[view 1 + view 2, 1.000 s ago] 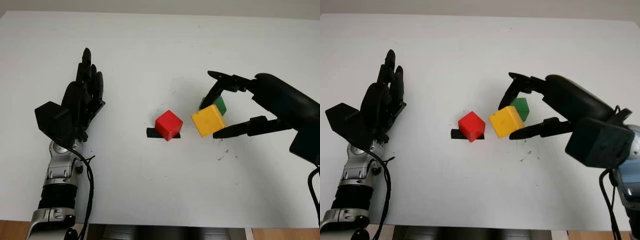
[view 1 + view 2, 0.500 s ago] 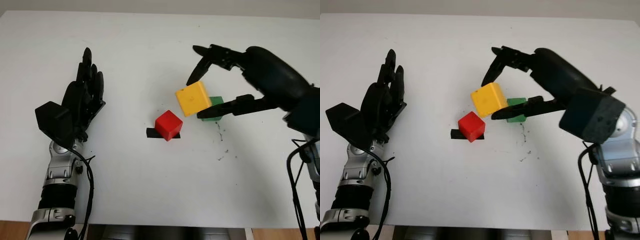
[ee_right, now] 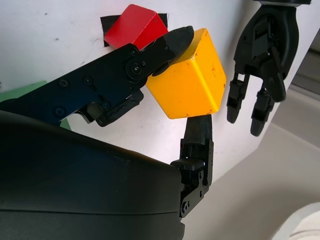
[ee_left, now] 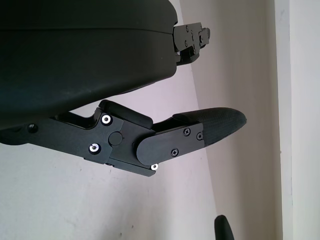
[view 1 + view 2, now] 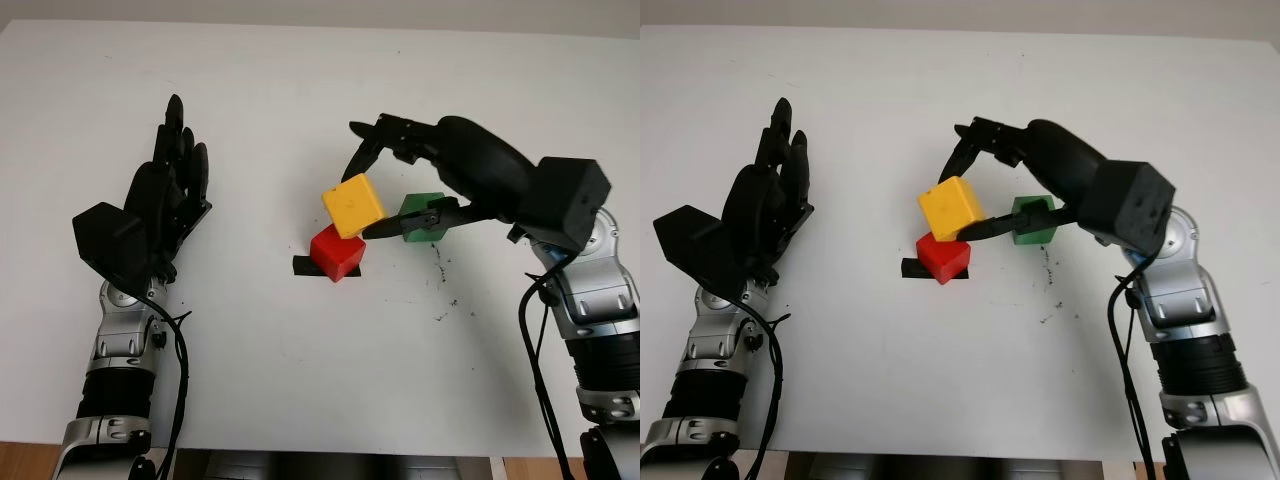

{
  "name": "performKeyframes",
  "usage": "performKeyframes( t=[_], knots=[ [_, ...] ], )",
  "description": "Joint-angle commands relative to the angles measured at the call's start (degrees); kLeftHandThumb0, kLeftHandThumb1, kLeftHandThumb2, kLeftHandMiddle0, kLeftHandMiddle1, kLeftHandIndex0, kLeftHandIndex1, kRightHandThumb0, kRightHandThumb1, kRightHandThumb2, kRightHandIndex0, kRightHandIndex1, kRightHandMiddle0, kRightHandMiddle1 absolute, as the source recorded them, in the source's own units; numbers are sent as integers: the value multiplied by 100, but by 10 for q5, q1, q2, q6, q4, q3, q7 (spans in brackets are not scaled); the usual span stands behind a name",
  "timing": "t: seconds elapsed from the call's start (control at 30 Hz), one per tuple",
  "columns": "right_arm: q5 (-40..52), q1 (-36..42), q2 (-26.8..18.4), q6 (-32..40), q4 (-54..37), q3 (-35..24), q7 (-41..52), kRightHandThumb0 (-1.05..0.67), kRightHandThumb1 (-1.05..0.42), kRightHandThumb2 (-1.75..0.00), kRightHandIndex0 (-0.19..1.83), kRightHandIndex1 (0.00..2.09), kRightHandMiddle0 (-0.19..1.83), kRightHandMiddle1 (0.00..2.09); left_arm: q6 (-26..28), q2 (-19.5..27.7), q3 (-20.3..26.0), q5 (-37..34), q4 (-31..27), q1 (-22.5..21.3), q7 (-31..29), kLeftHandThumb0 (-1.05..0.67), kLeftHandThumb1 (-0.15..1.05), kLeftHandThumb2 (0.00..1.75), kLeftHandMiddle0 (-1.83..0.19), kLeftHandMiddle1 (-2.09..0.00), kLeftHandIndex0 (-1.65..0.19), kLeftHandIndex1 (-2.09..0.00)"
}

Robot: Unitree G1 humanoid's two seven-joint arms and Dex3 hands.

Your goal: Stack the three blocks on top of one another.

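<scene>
The right hand (image 5: 362,190) grips the yellow block (image 5: 353,205) between its fingers (image 3: 170,44) — one long finger pressed on one face, another on the opposite side, as the right wrist view shows plainly. The block is tilted and held in the air, just above and a little behind the red block (image 5: 336,252); whether the two touch cannot be told from the head views, though in the right wrist view the yellow one appears to hang clear of the red one.

The red block sits on the white table (image 5: 300,380), on a short strip of black tape (image 5: 302,266) whose end sticks out on the left-hand side of it. The green block (image 5: 421,215) stands on the table just behind the right hand's lower finger, to the right of the other two blocks and partly hidden by that finger. A few dark specks (image 5: 440,262) mark the table near the green block.

The left hand (image 5: 165,205) is open and holds nothing — it is raised over the left part of the table, well apart from the blocks.
</scene>
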Motion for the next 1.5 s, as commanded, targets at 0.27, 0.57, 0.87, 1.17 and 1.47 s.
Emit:
performKeyframes(
  t=[0.27,0.57,0.87,1.17,1.47],
  knots=[
    [-10,-10,26,-51,42,16,7,-49,-91,-5,16,4,47,151,-2,7,-1,1,-3,4,0,-75,105,66,13,-5,14,-6],
    [-22,-19,34,-76,67,27,14,-49,-92,-5,17,5,48,148,-6,8,1,3,-4,6,7,-73,105,65,11,-6,12,-6],
    [-18,-14,40,-60,53,27,19,-46,-91,-5,18,6,49,145,-8,8,2,3,-1,7,8,-73,105,65,10,-6,11,-6],
    [-27,-8,32,-41,33,22,15,-44,-91,-5,16,5,47,149,-5,8,2,3,-3,8,6,-73,105,65,11,-5,12,-5],
    [-27,-3,27,-15,10,9,1,-42,-92,-5,12,3,41,155,3,9,1,3,-15,13,8,-73,105,65,11,-6,11,-6]
  ],
)
